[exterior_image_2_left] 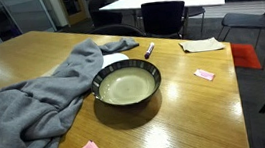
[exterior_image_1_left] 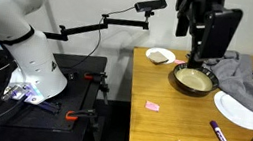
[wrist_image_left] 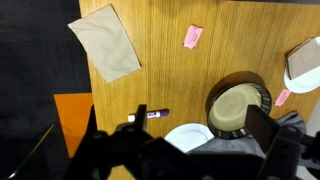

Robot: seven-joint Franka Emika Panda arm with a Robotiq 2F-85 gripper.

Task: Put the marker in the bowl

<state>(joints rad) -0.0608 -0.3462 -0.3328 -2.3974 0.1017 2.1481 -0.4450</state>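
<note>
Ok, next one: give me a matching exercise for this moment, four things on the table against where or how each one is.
Things:
1. marker
2. bowl
3. grey cloth
4. white plate

Place or state:
A. empty, cream inside
B. crumpled beside the bowl
C. lying on bare wood, outside the bowl
D. flat, between marker and bowl

Pairs: 1-C, 2-A, 3-B, 4-D

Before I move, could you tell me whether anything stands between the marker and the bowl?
Nothing upright does. The marker lies on bare table near the bowl; only the flat white plate and the grey cloth edge that path. The end effector hangs above the bowl.
</note>
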